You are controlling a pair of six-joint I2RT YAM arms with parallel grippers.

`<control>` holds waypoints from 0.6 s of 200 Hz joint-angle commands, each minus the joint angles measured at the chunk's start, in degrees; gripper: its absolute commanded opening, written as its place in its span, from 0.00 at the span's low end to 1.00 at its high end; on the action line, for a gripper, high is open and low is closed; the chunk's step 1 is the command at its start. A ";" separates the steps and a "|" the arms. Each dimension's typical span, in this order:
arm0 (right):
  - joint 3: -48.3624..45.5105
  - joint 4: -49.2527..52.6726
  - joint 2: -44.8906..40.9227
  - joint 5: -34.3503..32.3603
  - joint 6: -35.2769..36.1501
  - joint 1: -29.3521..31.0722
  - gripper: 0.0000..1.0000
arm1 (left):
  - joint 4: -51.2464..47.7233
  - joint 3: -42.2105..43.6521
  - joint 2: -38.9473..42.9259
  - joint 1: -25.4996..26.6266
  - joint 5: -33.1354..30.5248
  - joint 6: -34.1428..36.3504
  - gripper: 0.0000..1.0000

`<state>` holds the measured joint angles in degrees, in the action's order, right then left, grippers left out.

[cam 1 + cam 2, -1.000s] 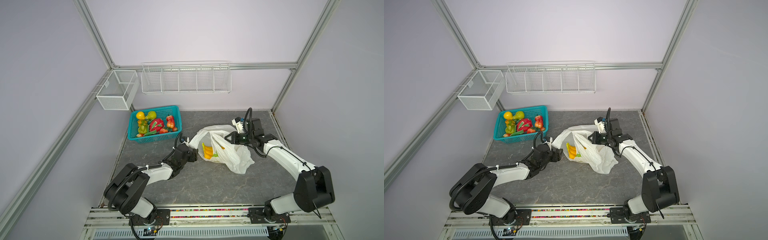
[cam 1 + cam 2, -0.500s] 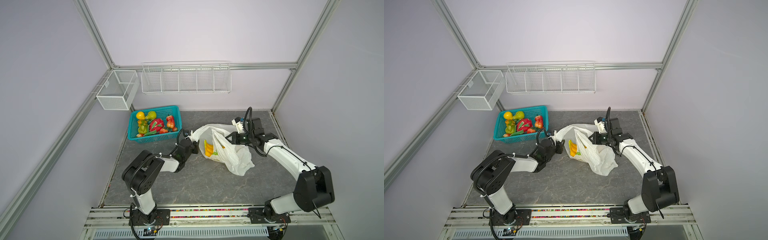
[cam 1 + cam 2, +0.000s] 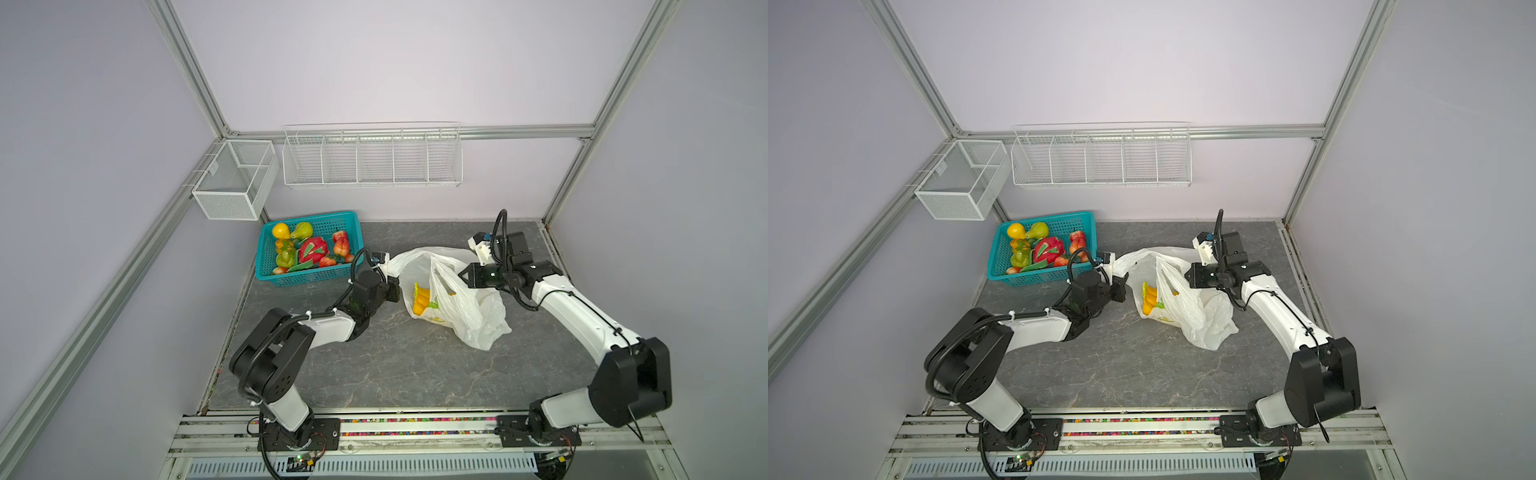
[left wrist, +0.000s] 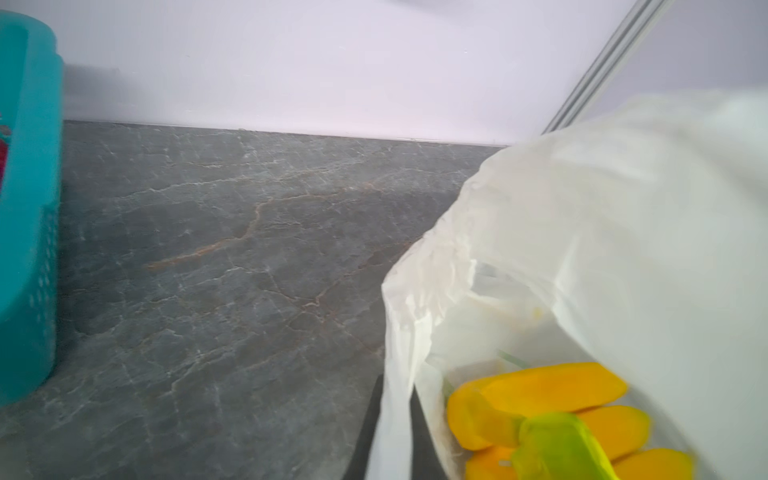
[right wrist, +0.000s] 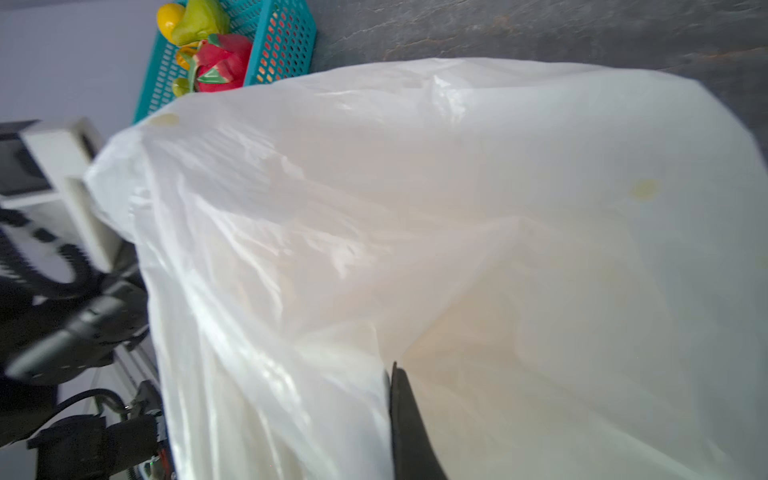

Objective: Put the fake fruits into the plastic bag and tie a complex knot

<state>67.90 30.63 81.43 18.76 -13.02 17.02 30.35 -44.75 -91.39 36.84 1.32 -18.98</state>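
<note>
On the grey marbled table (image 3: 395,374), right of its middle in both top views: the plastic bag (image 3: 478,316) (image 3: 1208,320), slumped and crumpled, mouth turned toward the left arm. Just inside the mouth, a bunch of yellow bananas (image 3: 420,300) (image 3: 1148,300), close up in the left wrist view (image 4: 552,390) with a green piece (image 4: 557,444) lying against it. At the bag's left rim, the left gripper (image 3: 394,287) (image 3: 1119,291), clenched on a fold of white plastic squeezed between its dark fingers (image 4: 370,440). At the opposite rim, the right gripper (image 3: 463,274) (image 3: 1187,276), likewise clamped on the bag, with film draped across most of the right wrist view (image 5: 457,208) and hiding everything behind it. Just beside the left gripper, toward the back left corner, the teal lattice basket (image 3: 307,278) (image 3: 1034,278) with the remaining fake fruits: a pink dragon fruit (image 3: 312,250), a yellow piece (image 3: 281,230), a green one (image 3: 302,230) and several red ones. Above, on the back wall, a white wire rack (image 3: 372,160); on the left wall, a white mesh box (image 3: 235,183).
</note>
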 commanded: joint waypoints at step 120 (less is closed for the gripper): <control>12.93 20.39 -7.73 -18.51 10.18 -1.54 0.09 | -40.68 -21.84 9.32 2.94 15.05 -12.04 0.00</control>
<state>80.51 51.18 72.36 1.89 -4.21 16.16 -8.27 -68.45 -80.90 41.23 17.21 -29.93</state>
